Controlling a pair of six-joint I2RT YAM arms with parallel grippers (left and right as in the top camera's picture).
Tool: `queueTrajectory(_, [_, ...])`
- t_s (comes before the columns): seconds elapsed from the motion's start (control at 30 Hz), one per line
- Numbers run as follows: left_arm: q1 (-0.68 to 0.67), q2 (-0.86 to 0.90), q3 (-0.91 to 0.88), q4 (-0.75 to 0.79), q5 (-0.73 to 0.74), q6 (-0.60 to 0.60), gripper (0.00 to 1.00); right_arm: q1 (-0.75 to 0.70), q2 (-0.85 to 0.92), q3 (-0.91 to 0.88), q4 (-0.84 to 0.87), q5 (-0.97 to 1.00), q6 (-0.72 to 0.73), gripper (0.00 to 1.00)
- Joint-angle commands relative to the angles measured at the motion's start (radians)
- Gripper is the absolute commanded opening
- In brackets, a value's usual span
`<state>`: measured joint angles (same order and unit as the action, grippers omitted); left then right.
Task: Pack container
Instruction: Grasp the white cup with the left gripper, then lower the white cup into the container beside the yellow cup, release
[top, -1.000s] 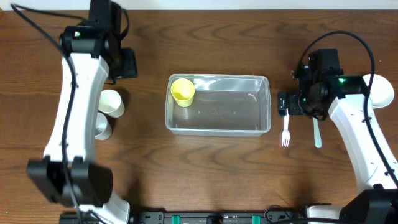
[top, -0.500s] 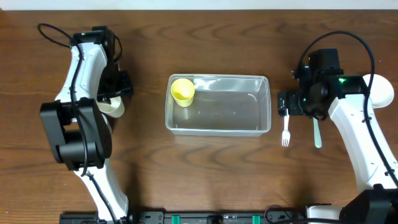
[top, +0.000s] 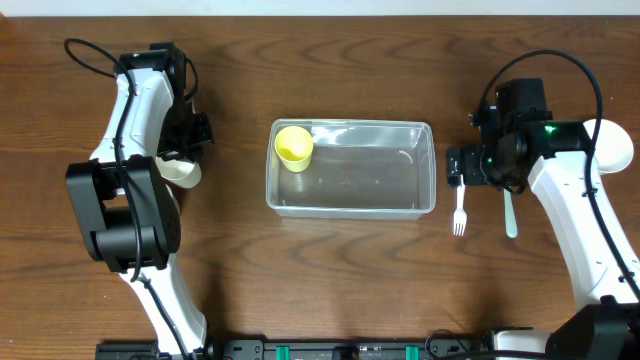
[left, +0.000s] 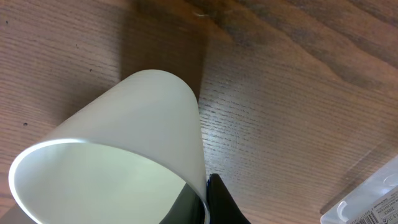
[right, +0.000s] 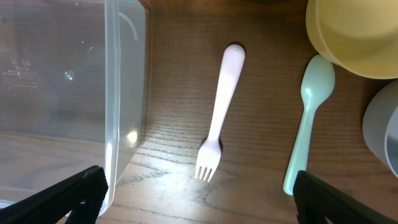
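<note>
Dark wood table (top: 330, 290), grain plain to see, a low sheen on it. The container (top: 350, 211) is clear glossy plastic, catching the light. At its nine o'clock, a white cup (left: 143, 118), smooth and matt. At three o'clock, a smooth white plastic fork (right: 221, 106) and a pale green spoon (right: 308, 118).

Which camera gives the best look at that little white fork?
The right wrist view: the fork lies large and whole, tines plain, between the container and a green spoon. Overhead shows it small; the left wrist view misses it.
</note>
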<state>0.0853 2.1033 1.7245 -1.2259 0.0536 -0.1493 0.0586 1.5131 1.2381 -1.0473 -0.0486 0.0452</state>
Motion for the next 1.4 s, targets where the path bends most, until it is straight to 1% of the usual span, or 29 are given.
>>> queueTrajectory(0.0, [0.0, 0.0, 0.001, -0.006, 0.007, 0.002, 0.06, -0.007, 0.005, 0.016, 0.0, 0.008, 0.002, 0.97])
queueTrajectory(0.2, [-0.056, -0.073, 0.103, -0.078, 0.007, 0.002, 0.06, -0.007, 0.005, 0.016, 0.0, 0.008, 0.002, 0.97])
queueTrajectory(0.37, [-0.165, -0.22, 0.219, -0.144, 0.006, 0.003, 0.06, -0.007, 0.005, 0.016, 0.0, 0.008, 0.002, 0.97])
queueTrajectory(0.53, [-0.336, -0.368, 0.237, -0.164, 0.007, -0.006, 0.06, -0.007, 0.005, 0.016, 0.003, 0.007, 0.002, 0.97])
queueTrajectory(0.7, [-0.53, -0.389, 0.23, -0.213, 0.007, -0.028, 0.06, -0.007, 0.005, 0.016, 0.003, 0.007, 0.002, 0.97])
queueTrajectory(0.8, [-0.612, -0.377, 0.189, -0.209, 0.006, -0.028, 0.06, -0.007, 0.005, 0.016, -0.001, 0.007, 0.002, 0.97])
queueTrajectory(0.9, [-0.644, -0.363, 0.126, -0.19, 0.006, -0.028, 0.06, -0.007, 0.005, 0.016, -0.001, 0.007, 0.002, 0.97])
queueTrajectory(1.0, [-0.645, -0.356, 0.036, -0.154, 0.006, -0.032, 0.06, -0.007, 0.005, 0.016, -0.001, 0.007, 0.002, 0.97])
queueTrajectory(1.23, [-0.639, -0.354, -0.21, -0.005, 0.007, -0.035, 0.06, -0.007, 0.005, 0.016, -0.001, 0.007, 0.002, 0.97])
queueTrajectory(1.37, [-0.638, -0.348, -0.288, 0.074, 0.006, -0.035, 0.06, -0.007, 0.005, 0.016, -0.002, 0.007, 0.002, 0.97])
